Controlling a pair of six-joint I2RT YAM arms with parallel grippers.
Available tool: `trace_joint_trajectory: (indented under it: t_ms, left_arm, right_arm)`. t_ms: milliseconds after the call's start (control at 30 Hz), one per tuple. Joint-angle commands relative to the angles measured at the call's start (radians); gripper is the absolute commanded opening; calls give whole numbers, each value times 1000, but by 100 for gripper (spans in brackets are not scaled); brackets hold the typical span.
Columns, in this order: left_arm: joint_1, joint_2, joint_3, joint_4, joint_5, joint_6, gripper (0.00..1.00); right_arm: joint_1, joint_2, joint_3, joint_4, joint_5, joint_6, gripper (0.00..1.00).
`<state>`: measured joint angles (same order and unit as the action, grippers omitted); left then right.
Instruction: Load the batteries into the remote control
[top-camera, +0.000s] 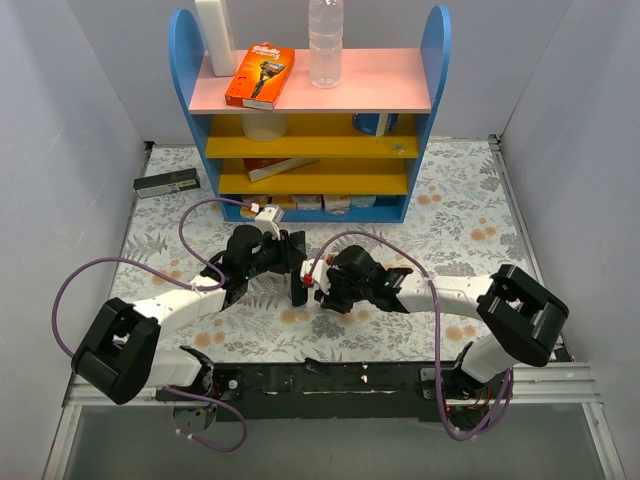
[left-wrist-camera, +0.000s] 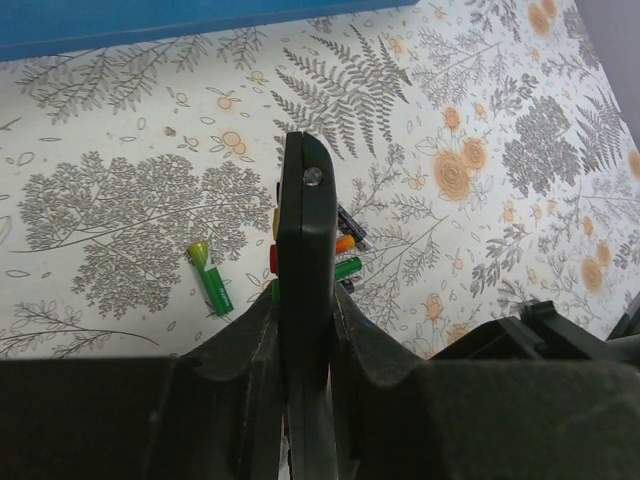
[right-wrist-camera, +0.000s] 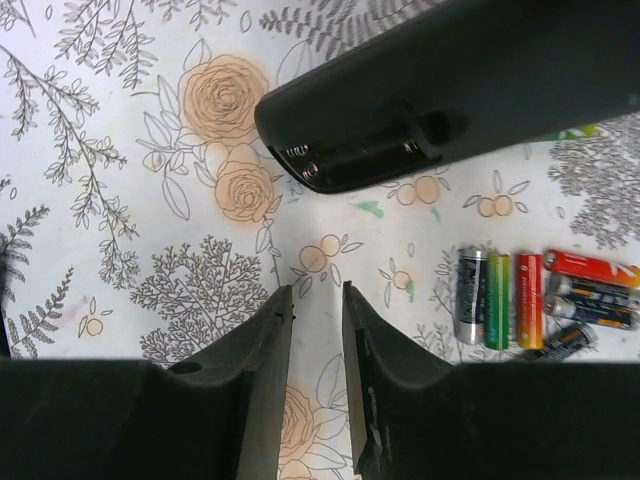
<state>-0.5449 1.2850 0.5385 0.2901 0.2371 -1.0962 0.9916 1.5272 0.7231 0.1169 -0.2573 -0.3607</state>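
Observation:
My left gripper (left-wrist-camera: 303, 305) is shut on the slim black remote control (left-wrist-camera: 305, 250), holding it on edge above the table. In the right wrist view the remote control (right-wrist-camera: 450, 90) crosses the top, its open battery bay facing the camera. Several batteries (right-wrist-camera: 520, 300), red, green and dark, lie side by side on the floral cloth to the right of my right gripper (right-wrist-camera: 317, 290). That gripper stands open by a narrow gap, with nothing between its fingers. One thin green battery (left-wrist-camera: 212, 280) lies apart to the left of the remote. From above, both grippers (top-camera: 308, 275) meet at mid-table.
A blue shelf unit (top-camera: 310, 110) stands at the back with an orange razor box (top-camera: 260, 75) and a clear bottle (top-camera: 325, 40) on top. A dark flat box with a pale label (top-camera: 167, 183) lies at back left. Grey walls close in both sides.

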Motion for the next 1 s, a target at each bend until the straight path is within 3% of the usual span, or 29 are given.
trace_joint_trajectory:
  t_ms: [0,333,500,800,967]
  left_arm:
    - [5,-70,-18,-6,-108,19,0]
    - [10,-289,-110,-72,-225,-137,0]
    - [13,-502,-169,-126,-289,-275,0]
    - [16,-811,-310,-251,-282,-436,0]
    - [16,-933,-348,-338,-263,-481,0]
  right_arm:
    - [-4,-70,7,29,58,68,35]
    - [-47,-219,-10,-68,312,408,51]
    - [-56,-240,64,-244,417,554,59]
    - [-56,-36,307,-473,406,477,57]
    - [-56,68,387,-502,374,416,48]
